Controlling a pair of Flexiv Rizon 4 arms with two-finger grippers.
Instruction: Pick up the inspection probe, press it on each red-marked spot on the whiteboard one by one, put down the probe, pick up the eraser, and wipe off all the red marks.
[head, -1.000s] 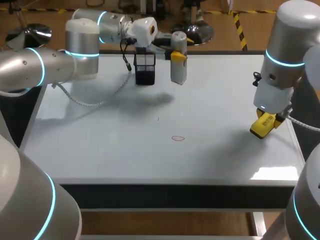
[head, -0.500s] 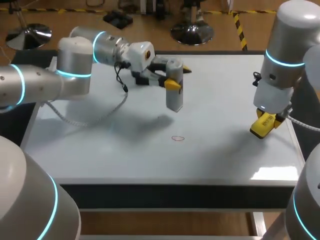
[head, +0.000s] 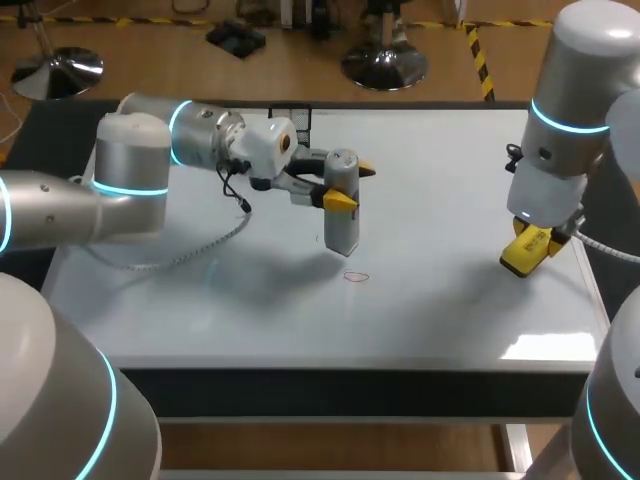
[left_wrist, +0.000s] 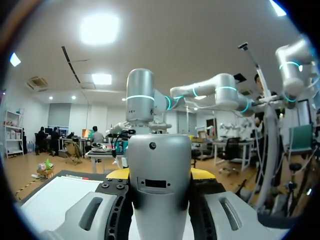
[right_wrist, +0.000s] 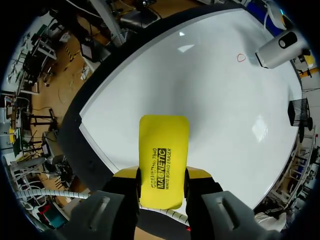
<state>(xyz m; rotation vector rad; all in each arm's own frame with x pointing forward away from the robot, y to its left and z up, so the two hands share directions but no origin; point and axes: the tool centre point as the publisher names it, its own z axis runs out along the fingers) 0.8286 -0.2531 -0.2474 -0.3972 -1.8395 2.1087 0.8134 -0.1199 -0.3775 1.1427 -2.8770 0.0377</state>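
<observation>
1. The left gripper (head: 352, 186) pinches the probe (head: 342, 215) near its upper end, one yellow tip on each side.
2. The probe stands upright over the middle of the whiteboard (head: 450, 320), with its long axis vertical and its lower end pointing down at the board.
3. That lower end is just on the far side of the red mark (head: 356, 277). I cannot tell whether it touches the board.
4. The right gripper (right_wrist: 162, 176) clamps the yellow eraser (right_wrist: 163, 145) between both fingers, near the whiteboard's right edge.
5. The eraser's long axis runs out along the fingers, and in the head view it tilts with its free end lowest.
6. A black mesh holder (head: 290, 113) stands at the far edge of the whiteboard.
</observation>
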